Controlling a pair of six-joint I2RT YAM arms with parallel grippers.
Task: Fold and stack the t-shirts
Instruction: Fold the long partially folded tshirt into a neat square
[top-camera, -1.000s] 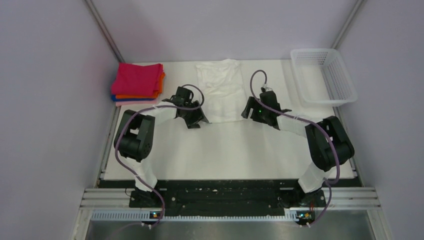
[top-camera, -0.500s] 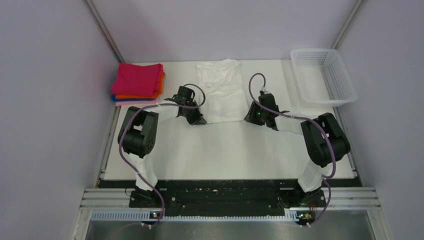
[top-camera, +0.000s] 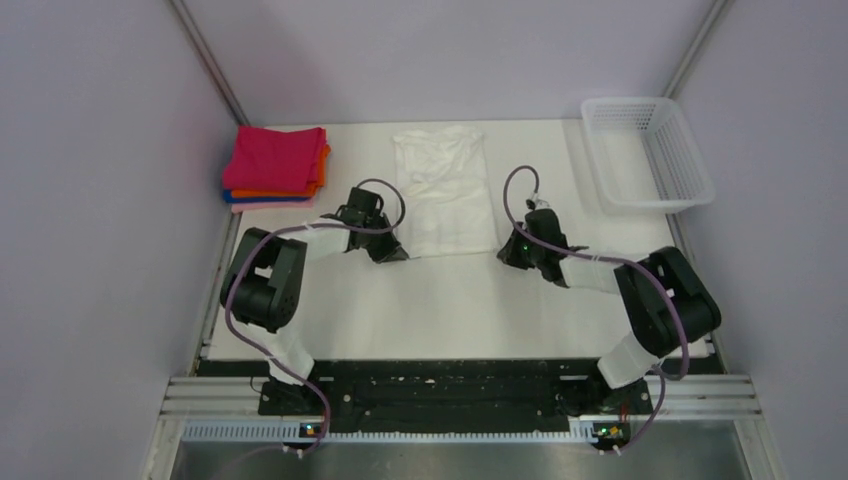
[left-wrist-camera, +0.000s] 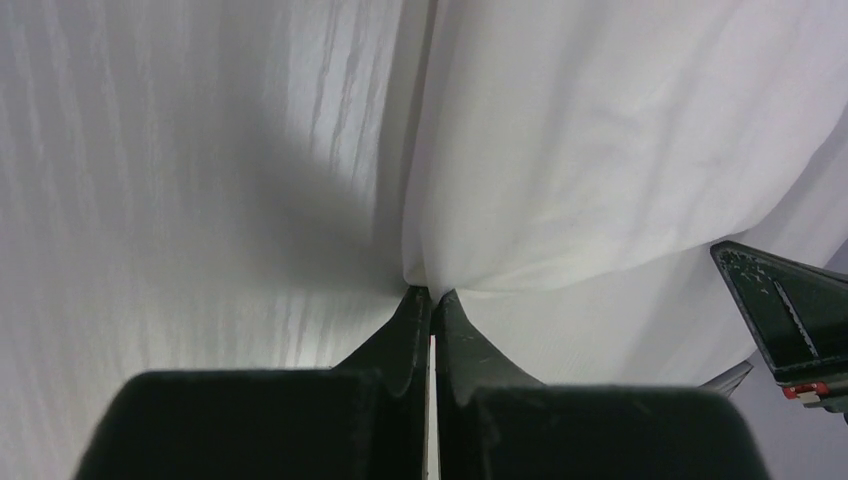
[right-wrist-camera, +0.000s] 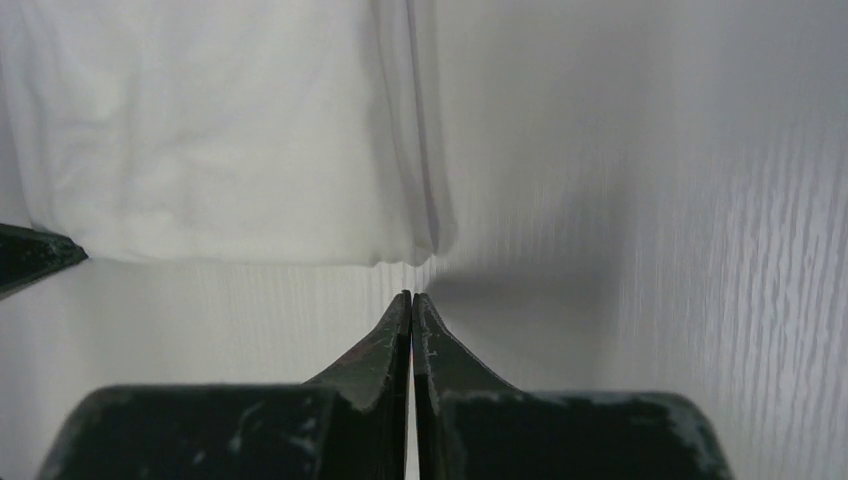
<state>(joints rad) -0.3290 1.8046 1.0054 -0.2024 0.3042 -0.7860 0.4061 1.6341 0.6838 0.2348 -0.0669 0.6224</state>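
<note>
Left gripper (left-wrist-camera: 430, 292), jaws together, pinches the near-left corner of the white t-shirt (top-camera: 442, 190). The right gripper (right-wrist-camera: 411, 296), jaws also together, sits just short of the near-right corner and apparently holds nothing. Over the last second both have drawn nearer, dragging the shirt nearer and flatter. The 4-colour folded stack (top-camera: 275, 165) lies far left. Smoothing seems still under way, so more pulling likely follows.

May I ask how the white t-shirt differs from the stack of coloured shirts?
The white t-shirt lies spread long and wrinkled mid-table; the stack is folded square in the far-left corner. The t-shirt is plain white; the stack shows magenta, orange and blue. Both rest on the table.
</note>
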